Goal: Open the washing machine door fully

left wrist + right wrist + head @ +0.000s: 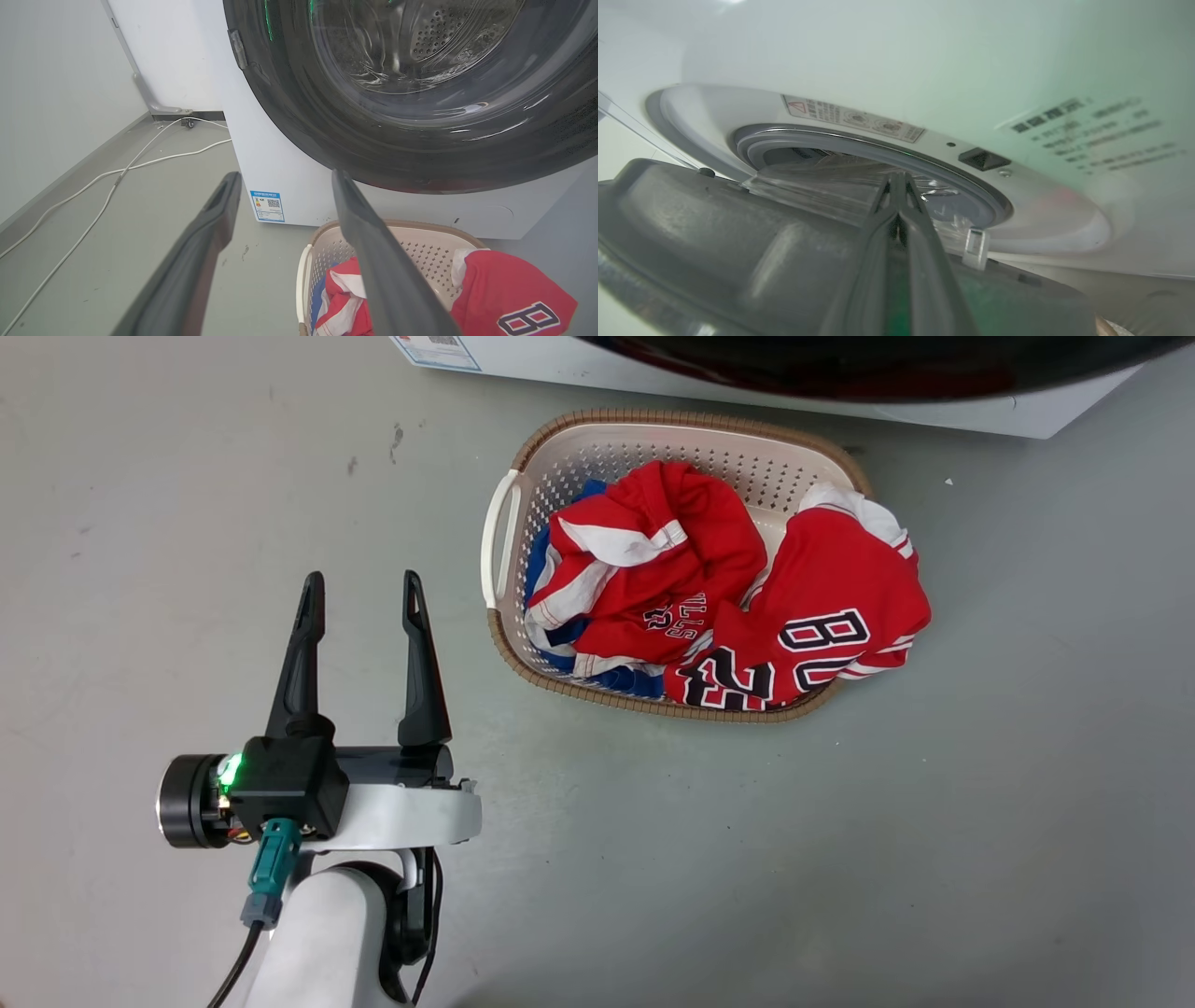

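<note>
Scuffed grey floor [140,476] meets a pale wall [46,70]; white cables [159,161] trail toward perhaps a small caster [188,122].

**Colours around the washing machine**

From my station, the washing machine [261,154] reads white. The washing machine door [327,140] is glossy black around clear glass, and a blue label [267,206] sits low on the machine's front. In front of the machine, the basket [607,453] is cream, dotted with holes and rimmed in woven brown. It holds red jerseys [840,588] with white stripes and black-and-white lettering, over blue cloth [616,679]. The floor [187,476] is grey. My left hand [362,583] has black fingers.
</note>
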### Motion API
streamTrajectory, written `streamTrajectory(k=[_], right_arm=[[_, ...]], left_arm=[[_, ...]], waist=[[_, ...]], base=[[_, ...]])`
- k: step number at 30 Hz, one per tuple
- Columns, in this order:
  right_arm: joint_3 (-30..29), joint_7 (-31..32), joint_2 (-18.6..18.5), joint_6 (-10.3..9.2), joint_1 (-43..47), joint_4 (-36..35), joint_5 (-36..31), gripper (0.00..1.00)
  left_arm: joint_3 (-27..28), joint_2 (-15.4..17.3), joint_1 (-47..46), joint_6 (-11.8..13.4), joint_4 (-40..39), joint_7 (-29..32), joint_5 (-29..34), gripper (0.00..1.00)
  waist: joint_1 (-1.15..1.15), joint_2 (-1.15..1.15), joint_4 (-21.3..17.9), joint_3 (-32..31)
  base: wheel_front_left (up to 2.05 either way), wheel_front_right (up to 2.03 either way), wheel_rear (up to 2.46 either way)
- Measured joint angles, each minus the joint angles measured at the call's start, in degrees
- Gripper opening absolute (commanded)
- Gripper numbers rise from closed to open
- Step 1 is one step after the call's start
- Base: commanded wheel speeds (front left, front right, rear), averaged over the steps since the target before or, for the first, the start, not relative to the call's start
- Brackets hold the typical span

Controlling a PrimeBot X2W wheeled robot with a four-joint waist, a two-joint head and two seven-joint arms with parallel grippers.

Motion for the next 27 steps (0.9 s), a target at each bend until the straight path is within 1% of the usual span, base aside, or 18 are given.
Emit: streamTrajectory(k=[4,10,20,27], right_arm=[[1.4,2.3,0.6,0.01,1.3,-1.7,0.0,0.0],[3.5,5.6,1.6,0.03,5.8,-5.2,0.0,0.0],[6.8,11.1,3.8,0.02,17.0,-14.4,2.6,0.0],[9.0,13.3,5.4,0.12,25.5,-20.2,4.5,0.0]], left_arm=[[-0.1,0.0,0.0,0.1,0.4,0.0,-0.3,1.0],[0.5,0.0,0.0,0.0,0.9,0.0,-0.2,1.0],[2.2,0.0,2.0,-0.8,1.3,0.0,0.9,1.0],[2.8,0.0,4.0,-1.1,1.5,0.0,1.2,1.0]], waist=[[0.0,0.0,-0.5,-0.5],[0.0,0.0,-1.4,-1.9],[0.0,0.0,-3.1,-6.5],[-0.01,0.0,-4.3,-9.6]], base=[[0.0,0.0,0.0],[0.0,0.0,0.0],[0.0,0.0,0.0],[0.0,0.0,0.0]])
